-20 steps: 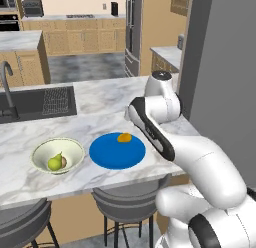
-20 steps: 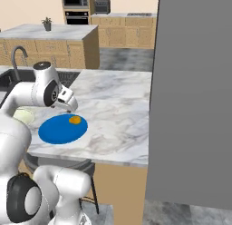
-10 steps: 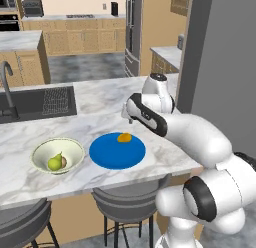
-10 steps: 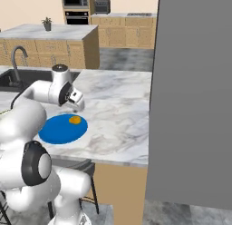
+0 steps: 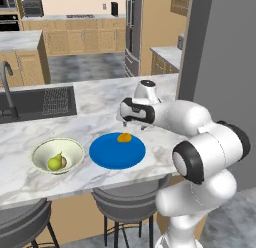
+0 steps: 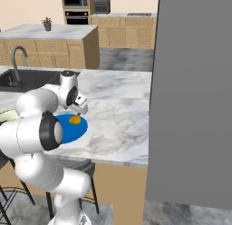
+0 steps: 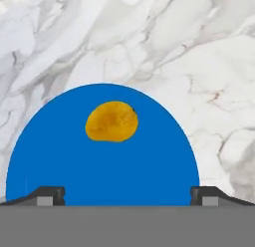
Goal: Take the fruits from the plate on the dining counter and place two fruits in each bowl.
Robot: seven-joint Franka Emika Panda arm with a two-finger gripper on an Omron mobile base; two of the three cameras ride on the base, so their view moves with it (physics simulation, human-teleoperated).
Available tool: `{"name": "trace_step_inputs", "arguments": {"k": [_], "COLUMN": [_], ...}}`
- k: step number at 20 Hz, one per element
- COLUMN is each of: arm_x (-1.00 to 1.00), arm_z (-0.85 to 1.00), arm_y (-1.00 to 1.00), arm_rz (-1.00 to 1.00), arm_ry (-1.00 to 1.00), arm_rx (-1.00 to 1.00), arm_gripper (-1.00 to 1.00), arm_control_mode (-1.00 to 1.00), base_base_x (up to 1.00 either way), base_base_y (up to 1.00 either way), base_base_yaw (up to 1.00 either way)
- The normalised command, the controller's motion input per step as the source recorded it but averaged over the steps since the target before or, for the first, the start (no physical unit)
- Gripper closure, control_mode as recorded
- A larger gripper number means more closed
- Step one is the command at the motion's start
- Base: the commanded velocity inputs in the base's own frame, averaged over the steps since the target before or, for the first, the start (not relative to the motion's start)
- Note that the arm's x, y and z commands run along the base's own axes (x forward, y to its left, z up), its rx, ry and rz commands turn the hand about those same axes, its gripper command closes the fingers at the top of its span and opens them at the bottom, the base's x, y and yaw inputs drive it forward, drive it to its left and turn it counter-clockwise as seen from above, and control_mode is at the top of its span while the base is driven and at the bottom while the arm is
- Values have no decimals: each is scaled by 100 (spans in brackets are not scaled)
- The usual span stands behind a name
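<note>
White marble dining counter (image 5: 95, 104) bears blue plate (image 5: 107, 154).

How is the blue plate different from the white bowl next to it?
The blue plate is flat and wide; the white bowl is deeper and smaller across. The plate is bright blue; the bowl is creamy white. The plate holds one orange-yellow fruit near its far edge; the bowl holds a yellow-green pear and a darker fruit beside it. Both are round and sit apart on the marble counter.
</note>
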Motion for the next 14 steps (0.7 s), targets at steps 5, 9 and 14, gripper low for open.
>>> {"name": "trace_step_inputs", "arguments": {"k": [5, 9, 14], "arm_x": [16, 5, 32], "arm_z": [0, -9, -57], "arm_y": [1, 3, 14], "arm_rz": [-11, -6, -8], "arm_ry": [33, 26, 3], "arm_rx": [0, -1, -2], "arm_gripper": [-100, -100, -100], "arm_control_mode": [-100, -100, -100], "base_base_x": [0, 0, 0], "base_base_y": [0, 0, 0], "base_base_yaw": [0, 0, 0]}}
